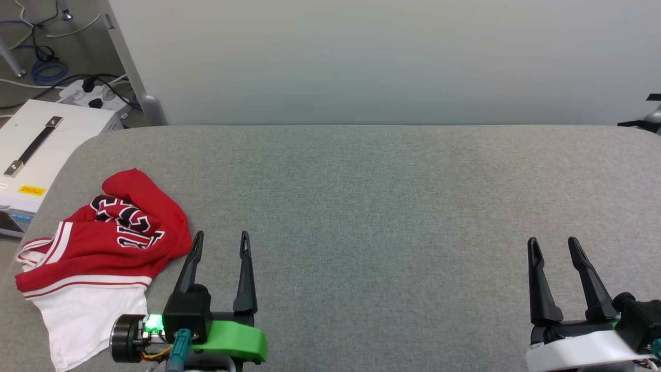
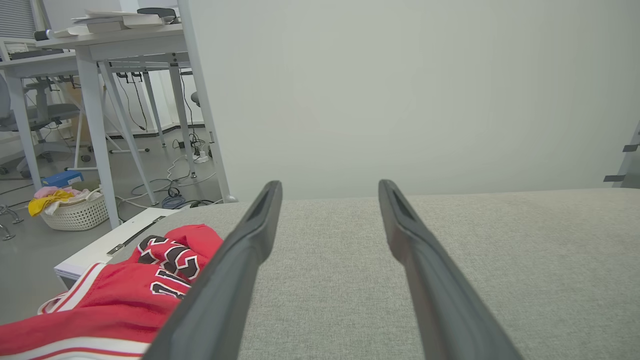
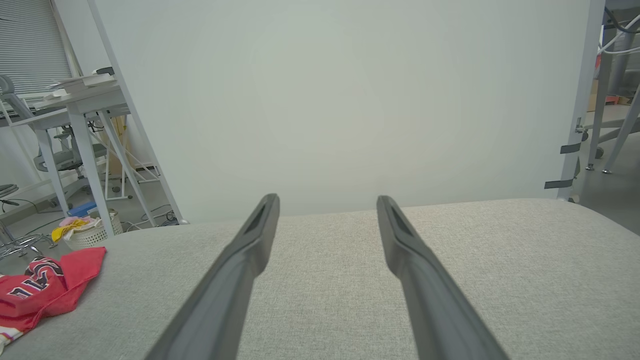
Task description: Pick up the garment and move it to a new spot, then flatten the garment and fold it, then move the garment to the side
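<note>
The garment (image 1: 108, 243) lies crumpled at the near left of the grey table (image 1: 387, 206): red cloth with black white-outlined letters, striped trim and a white part toward the front edge. My left gripper (image 1: 222, 238) hovers open just right of it, with nothing between the fingers. In the left wrist view the garment (image 2: 125, 295) sits left of the left finger (image 2: 240, 260). At the near right, my right gripper (image 1: 553, 244) is open and empty, far from the garment (image 3: 40, 290), which shows at the lower left of the right wrist view.
A pale panel (image 1: 387, 57) stands behind the table. Off the table's left edge sit a white case with a black handle (image 1: 36, 150), a power strip and cables (image 1: 93, 93). Desks and a laundry basket (image 2: 75, 210) stand on the floor further left.
</note>
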You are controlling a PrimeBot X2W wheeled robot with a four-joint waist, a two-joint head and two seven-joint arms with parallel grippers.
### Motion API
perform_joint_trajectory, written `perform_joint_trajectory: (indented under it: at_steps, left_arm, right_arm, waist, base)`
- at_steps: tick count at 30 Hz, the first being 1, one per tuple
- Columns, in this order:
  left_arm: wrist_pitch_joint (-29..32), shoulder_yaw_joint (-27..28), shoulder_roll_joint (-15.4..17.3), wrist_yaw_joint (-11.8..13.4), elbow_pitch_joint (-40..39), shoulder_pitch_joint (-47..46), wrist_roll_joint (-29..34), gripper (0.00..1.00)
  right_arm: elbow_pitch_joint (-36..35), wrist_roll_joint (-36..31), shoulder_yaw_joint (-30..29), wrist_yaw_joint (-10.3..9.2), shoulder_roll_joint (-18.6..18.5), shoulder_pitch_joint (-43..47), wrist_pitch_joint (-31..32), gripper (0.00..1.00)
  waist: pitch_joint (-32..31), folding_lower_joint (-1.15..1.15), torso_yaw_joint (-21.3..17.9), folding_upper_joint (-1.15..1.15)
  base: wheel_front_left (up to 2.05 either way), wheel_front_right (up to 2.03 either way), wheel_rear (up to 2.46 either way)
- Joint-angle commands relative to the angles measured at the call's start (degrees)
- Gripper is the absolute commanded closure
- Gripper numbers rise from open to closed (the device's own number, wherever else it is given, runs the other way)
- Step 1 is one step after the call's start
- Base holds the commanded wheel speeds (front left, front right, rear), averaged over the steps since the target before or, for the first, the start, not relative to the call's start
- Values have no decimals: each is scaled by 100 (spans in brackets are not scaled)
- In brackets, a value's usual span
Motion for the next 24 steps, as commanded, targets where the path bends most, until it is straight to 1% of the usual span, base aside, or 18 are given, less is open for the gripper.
perform_joint_trajectory:
  at_steps: [1, 6, 12, 17, 24]
  left_arm:
    - [-33, 1, -14, 31, 18, 46, -2, 0]
    - [-33, 8, -14, 31, 39, 34, -1, 0]
    - [-33, 26, -14, 38, 78, 0, -14, 0]
    - [-33, 85, -14, 52, 86, -42, -21, 0]
    - [-33, 202, -14, 60, 94, -164, -68, 0]
  right_arm:
    - [21, -26, 5, -4, 1, 68, -34, 0]
    - [35, -47, 6, -4, 1, 63, -34, 0]
    - [3, -147, 52, -4, 1, 55, -34, 0]
    - [-21, -194, 99, -4, 1, 29, -34, 0]
    - [-79, -278, 134, -4, 1, -49, -34, 0]
  waist:
    - [6, 0, 4, 0]
    - [18, 0, 14, 0]
    - [44, 0, 128, 0]
    - [110, 0, 359, 0]
    - [289, 0, 857, 0]
  base:
    - [0, 0, 0]
    - [0, 0, 0]
    - [0, 0, 0]
    - [0, 0, 0]
    - [0, 0, 0]
